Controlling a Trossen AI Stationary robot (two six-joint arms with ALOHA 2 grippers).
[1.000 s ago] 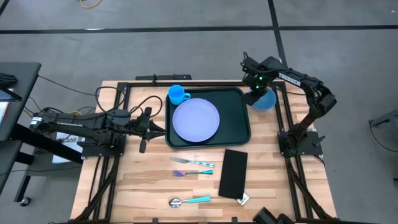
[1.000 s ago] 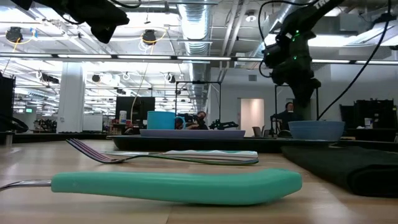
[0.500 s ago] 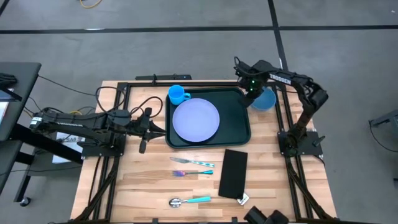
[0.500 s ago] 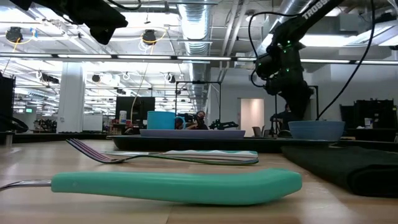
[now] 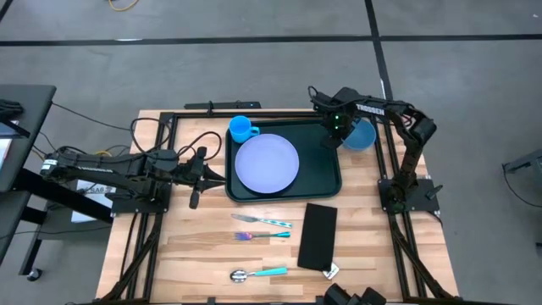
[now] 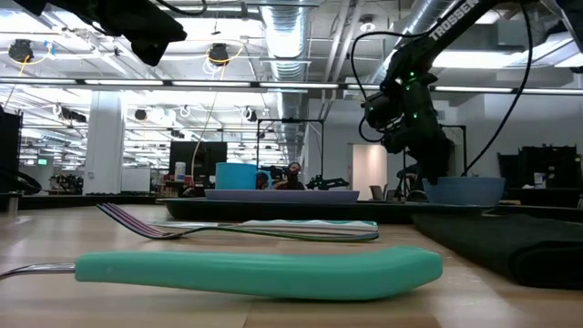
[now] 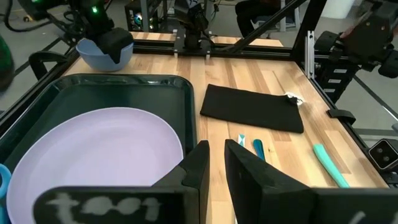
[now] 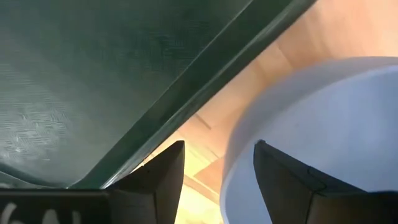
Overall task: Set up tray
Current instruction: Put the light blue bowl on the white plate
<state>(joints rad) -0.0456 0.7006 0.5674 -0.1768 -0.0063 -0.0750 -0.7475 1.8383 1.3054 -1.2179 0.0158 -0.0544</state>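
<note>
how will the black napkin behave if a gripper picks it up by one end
The napkin lies thin and flat on the table, so it probably droops when lifted by an end. It looks like light cloth, so a push likely bunches it rather than sliding it whole.

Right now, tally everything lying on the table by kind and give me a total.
Tray: 1
Plate: 1
Cup: 1
Bowl: 1
Napkin: 1
Fork: 1
Spoon: 1
Knife: 1
Total: 8
</note>
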